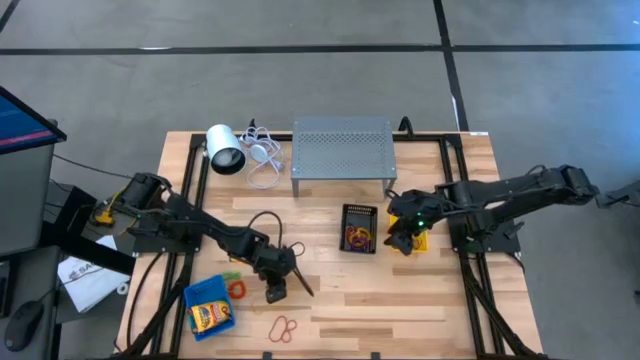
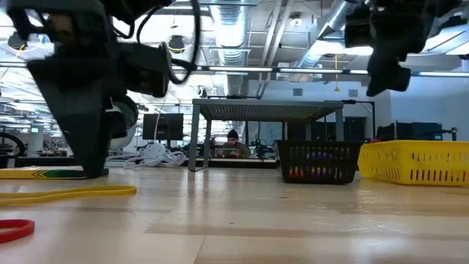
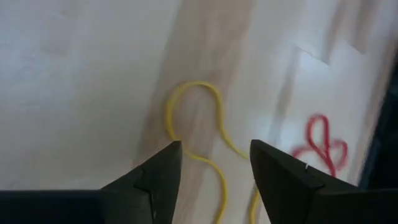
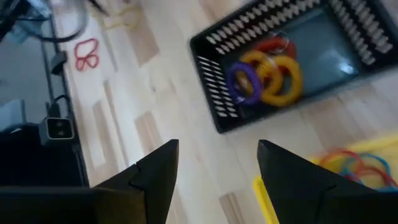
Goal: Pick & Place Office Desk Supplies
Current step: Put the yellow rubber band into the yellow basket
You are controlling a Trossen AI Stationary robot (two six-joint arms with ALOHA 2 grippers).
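Observation:
My left gripper (image 1: 277,292) is open and points down at the table between the blue bin (image 1: 210,308) and the black bin (image 1: 359,228). In the left wrist view its fingers (image 3: 214,149) stand on either side of a thin yellow rubber-band loop (image 3: 198,121) lying flat on the wood, with a red loop (image 3: 323,146) beside it. The low view shows this gripper (image 2: 80,147) down close to the table near the yellow loop (image 2: 73,193). My right gripper (image 1: 403,240) is open and empty, raised over the near end of the yellow bin (image 2: 418,161).
The black bin (image 4: 267,74) holds purple, yellow and red rings. The yellow bin (image 4: 348,168) holds several coloured bands. A yellow crayon box lies in the blue bin. An orange ring (image 1: 238,289) and a red loop (image 1: 285,328) lie nearby. The grey stand (image 1: 342,150) and white cylinder (image 1: 225,150) stand at the far edge.

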